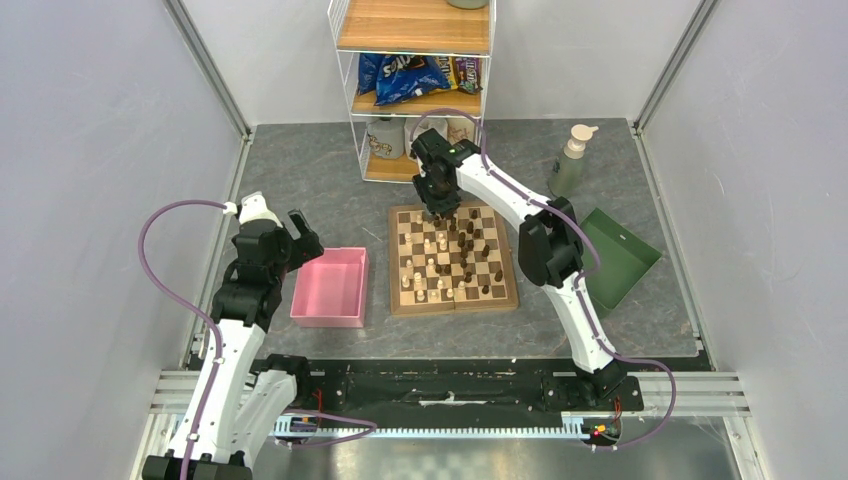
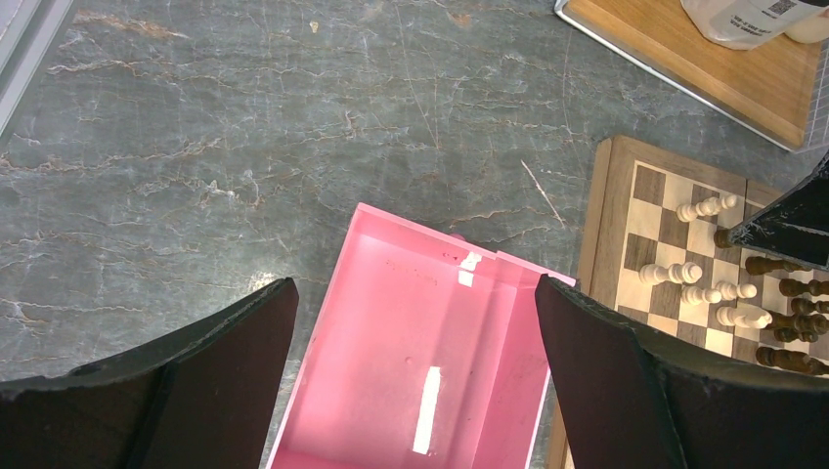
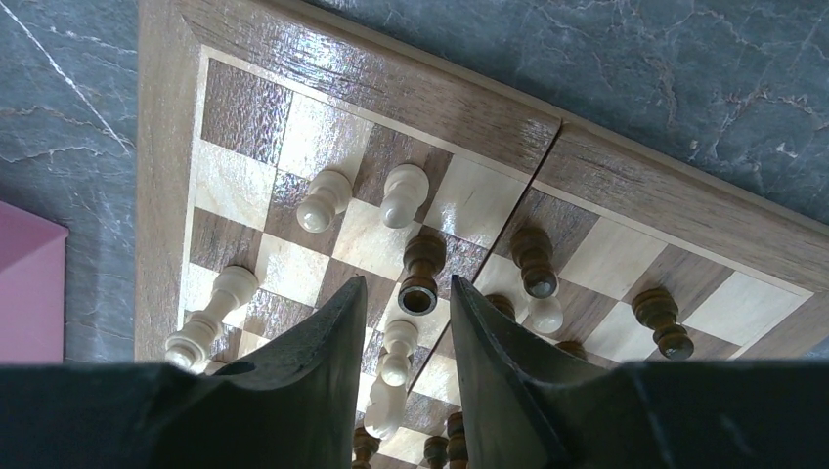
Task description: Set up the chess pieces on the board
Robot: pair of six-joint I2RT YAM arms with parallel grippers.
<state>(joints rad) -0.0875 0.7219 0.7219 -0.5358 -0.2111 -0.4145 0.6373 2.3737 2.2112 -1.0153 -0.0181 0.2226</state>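
Note:
The board (image 1: 395, 262) lies in the middle of the table with cream and dark chess pieces (image 1: 450, 255) scattered over its squares. My right gripper (image 1: 440, 212) hangs over the board's far left part. In the right wrist view the right gripper (image 3: 409, 285) is open a little. An upright dark piece (image 3: 420, 269) stands just beyond its fingertips, untouched. Cream pieces (image 3: 323, 200) stand near the board's border (image 3: 166, 147). My left gripper (image 1: 305, 235) is open wide and empty. In the left wrist view the left gripper (image 2: 415, 288) hovers over the pink tray (image 2: 391, 322).
The pink tray (image 1: 330, 290) sits left of the board and holds nothing visible. A green tray (image 1: 615, 255) lies to the right. A wire shelf (image 1: 415, 90) with snack bags stands behind the board. A soap bottle (image 1: 570, 160) stands at the back right.

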